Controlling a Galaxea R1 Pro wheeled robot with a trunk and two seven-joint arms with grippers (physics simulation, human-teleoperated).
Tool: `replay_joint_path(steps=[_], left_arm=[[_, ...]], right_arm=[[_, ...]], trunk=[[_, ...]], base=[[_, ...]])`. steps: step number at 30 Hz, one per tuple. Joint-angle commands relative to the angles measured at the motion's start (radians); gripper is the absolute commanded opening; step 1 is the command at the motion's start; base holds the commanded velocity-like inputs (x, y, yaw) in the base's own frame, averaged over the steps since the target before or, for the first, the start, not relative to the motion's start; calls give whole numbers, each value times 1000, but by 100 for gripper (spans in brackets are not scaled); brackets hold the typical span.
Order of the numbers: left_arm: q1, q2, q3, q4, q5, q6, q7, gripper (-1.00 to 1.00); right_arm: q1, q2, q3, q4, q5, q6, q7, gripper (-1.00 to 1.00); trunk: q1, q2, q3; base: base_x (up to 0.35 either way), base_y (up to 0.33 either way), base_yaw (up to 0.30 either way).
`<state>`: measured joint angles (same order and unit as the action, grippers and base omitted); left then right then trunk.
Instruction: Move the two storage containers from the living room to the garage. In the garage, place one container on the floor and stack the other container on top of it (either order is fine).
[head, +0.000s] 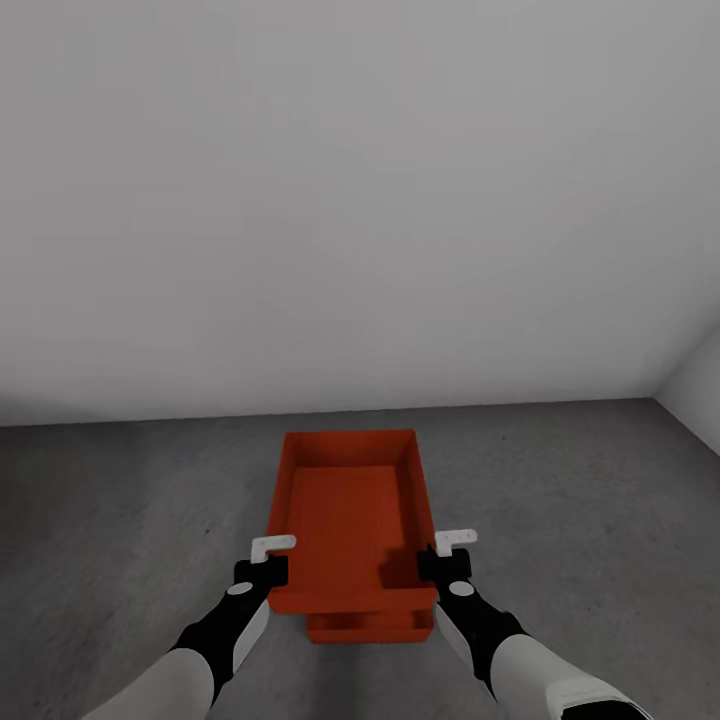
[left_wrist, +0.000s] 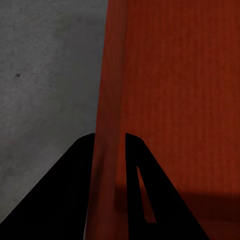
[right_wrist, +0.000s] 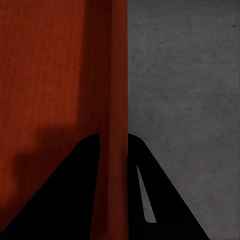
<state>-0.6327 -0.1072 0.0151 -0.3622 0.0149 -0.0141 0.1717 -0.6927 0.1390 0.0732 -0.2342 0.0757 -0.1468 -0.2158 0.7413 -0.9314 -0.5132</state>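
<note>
**Upper bin held over the lower one, by both side walls**

The white wall (head: 360, 200) fills the upper half of the head view, meeting the dark grey concrete floor (head: 130, 500) along a line just below the middle; a second wall cuts in at the right edge, so this reads as a corner of the garage.

At lower centre, the upper container (head: 350, 520) sits over the lower container (head: 368, 627), of which only the near end peeks out beneath. The offset suggests the stack is not yet squared up, or the top bin is tilted; which one, I cannot tell, nor whether the two bins touch.

The left gripper (head: 262, 568) is clenched on the upper bin's left wall, and the right gripper (head: 444, 563) on its right wall. Each wrist view shows the thin orange wall running between the dark fingers (left_wrist: 142, 190), (right_wrist: 85, 190), one inside the bin and one outside. Gripping opposite walls would keep so wide a bin level while it is lowered.

The lower bin's far end and interior are hidden.
</note>
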Motion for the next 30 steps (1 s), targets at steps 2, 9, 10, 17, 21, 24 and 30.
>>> replay_joint_path(steps=[2,9,10,17,21,24,30], left_arm=[[-1,32,11,-3,-13,-43,15,-100],[-1,31,11,-4,-13,-43,17,-100],[-1,31,11,-3,-13,-43,17,-100],[-1,31,11,0,-12,-43,16,-100],[-1,31,11,0,-13,-43,16,-100],[-1,32,11,-1,-13,-43,16,-100],[-1,32,11,-2,-13,-43,15,-100]], right_arm=[[-1,-10,-13,4,-4,-2,-10,-100],[-1,-9,-13,4,-4,-2,-10,-100],[-1,-9,-13,4,-4,-2,-10,-100],[-1,-9,-13,4,-4,-2,-10,-100],[0,-9,-13,4,-4,-2,-10,-100],[-1,-9,-13,4,-4,-2,-10,-100],[-1,-10,-13,4,-4,-3,-10,-100]], trunk=[[0,-1,-1],[0,-1,-1],[0,-1,-1],[0,-1,-1],[0,-1,-1],[0,-1,-1],[0,-1,-1]], base=[[0,0,1],[0,0,0],[0,0,0],[0,-87,0],[0,-249,0],[0,-271,0],[0,-160,0]])
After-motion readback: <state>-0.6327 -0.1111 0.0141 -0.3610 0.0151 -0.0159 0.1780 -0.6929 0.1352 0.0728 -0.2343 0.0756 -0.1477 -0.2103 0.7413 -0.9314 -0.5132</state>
